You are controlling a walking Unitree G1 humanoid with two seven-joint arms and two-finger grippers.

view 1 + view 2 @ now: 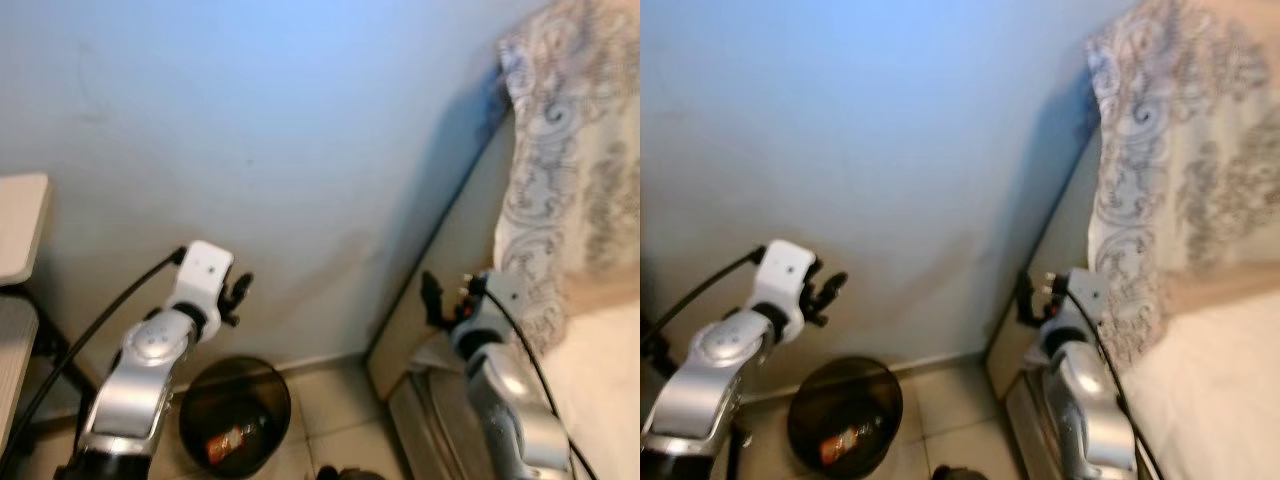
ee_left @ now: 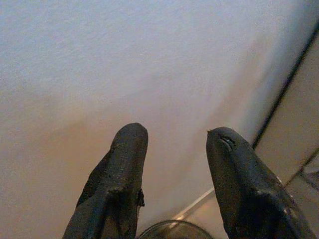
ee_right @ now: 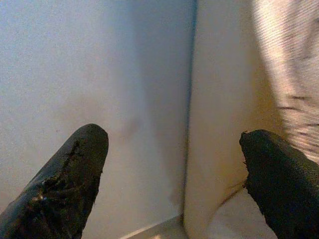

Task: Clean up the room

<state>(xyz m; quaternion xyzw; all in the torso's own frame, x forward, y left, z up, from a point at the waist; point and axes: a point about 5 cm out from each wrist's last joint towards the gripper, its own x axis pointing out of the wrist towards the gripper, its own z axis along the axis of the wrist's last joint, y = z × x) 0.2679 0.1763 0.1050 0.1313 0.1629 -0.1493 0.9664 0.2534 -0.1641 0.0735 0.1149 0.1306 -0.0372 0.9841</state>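
Trash bin (image 1: 236, 415), round and dark, sits on the tiled floor (image 1: 335, 420) against the pale wall (image 1: 280, 130), holding a red wrapper (image 1: 229, 441). Left gripper (image 1: 238, 298) hovers above it, fingers apart and empty; right gripper (image 1: 447, 298) spreads wide beside a patterned bedcover (image 1: 570, 160)

wall (image 1: 280, 130) pale blue | bin (image 1: 235, 410) dark, red-orange item inside, blurred | bedspread (image 1: 570, 170) cream, grey swirls

The beige tiled floor (image 1: 335, 420) meets the pale wall at its far edge. A round dark translucent waste bin (image 1: 235, 413) stands on the tiles close to that edge, with a small orange-red wrapper (image 1: 229, 441) lying inside on its bottom.
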